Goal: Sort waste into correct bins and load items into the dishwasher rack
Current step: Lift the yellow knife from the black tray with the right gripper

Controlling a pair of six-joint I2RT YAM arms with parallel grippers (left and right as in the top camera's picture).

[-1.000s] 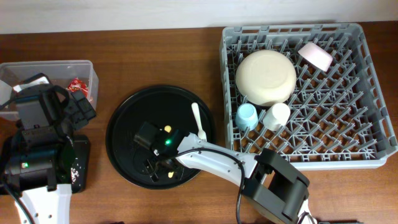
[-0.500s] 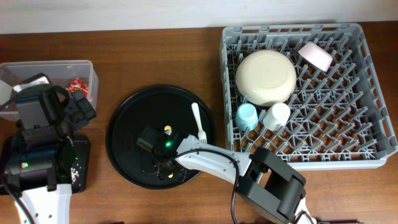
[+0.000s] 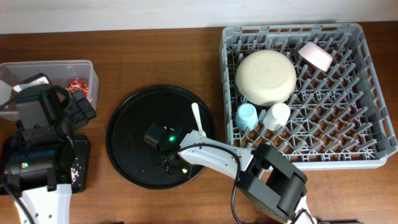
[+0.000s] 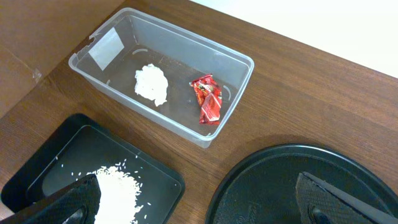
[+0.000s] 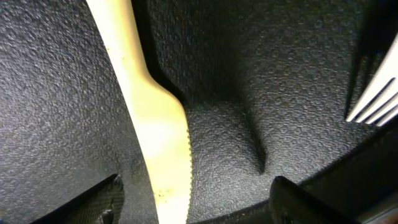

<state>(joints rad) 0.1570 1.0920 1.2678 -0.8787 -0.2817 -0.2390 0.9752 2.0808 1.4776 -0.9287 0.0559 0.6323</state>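
Note:
My right gripper (image 5: 196, 199) is open, low over the round black tray (image 3: 130, 112), its jaws either side of a pale yellow plastic utensil (image 5: 158, 143) with a serrated edge. The pale yellow fork (image 3: 198, 121) lies beside it; its tines show in the right wrist view (image 5: 373, 99). My left gripper (image 4: 199, 196) is open and empty. Below it the clear box (image 4: 236, 68) holds the white napkin (image 4: 152, 84) and red wrapper (image 4: 207, 99). The shallow black tray (image 4: 37, 168) holds rice (image 4: 118, 186). The grey rack (image 3: 373, 124) holds the cream bowl (image 3: 265, 76), pink bowl (image 3: 316, 56), blue cup (image 3: 246, 115) and white cup (image 3: 277, 115).
The left arm's body (image 3: 37, 143) covers most of the clear box and the shallow black tray in the overhead view. The right arm (image 3: 217, 158) reaches from the front edge across the round tray. Bare wood (image 3: 155, 56) lies behind the round tray.
My right gripper has slid to the right across the round tray, toward the fork. The left arm has not moved.

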